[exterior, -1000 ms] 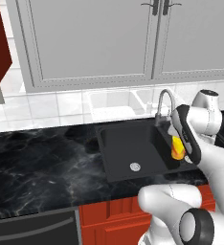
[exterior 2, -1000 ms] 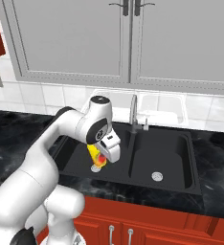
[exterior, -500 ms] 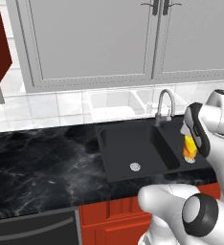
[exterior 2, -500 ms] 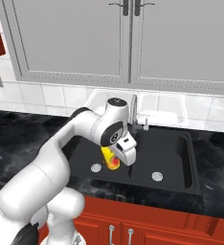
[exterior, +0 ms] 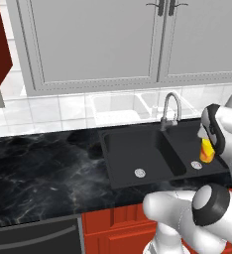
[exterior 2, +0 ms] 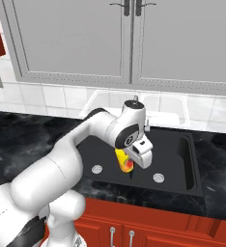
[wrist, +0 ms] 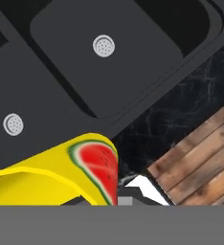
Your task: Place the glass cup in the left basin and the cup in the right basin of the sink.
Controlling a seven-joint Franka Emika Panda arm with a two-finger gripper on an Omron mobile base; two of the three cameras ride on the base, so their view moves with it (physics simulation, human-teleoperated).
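My gripper (exterior: 207,152) is shut on the cup (exterior: 206,150), a bright yellow cylinder with a red watermelon mark. It hangs above the right basin (exterior: 187,148) of the black sink, close over that bowl's silver drain (exterior: 197,164). The wider left basin (exterior: 133,149) lies to its left with its own drain (exterior: 140,172). In the right base view the cup (exterior 2: 123,161) sits under my gripper (exterior 2: 128,167), over the middle of the sink between both drains. In the hand view the cup (wrist: 56,172) covers the lower left. The glass cup is out of view.
A curved chrome faucet (exterior: 170,110) stands behind the sink's divider. Black marble counter (exterior: 43,173) stretches to the left. Grey cabinets (exterior: 98,39) hang above a white tiled wall. A wooden floor (wrist: 200,162) shows beyond the counter's front edge.
My arm has carried the yellow cup to the right, from over the sink's middle to over the right basin. The grip on the cup is unchanged.
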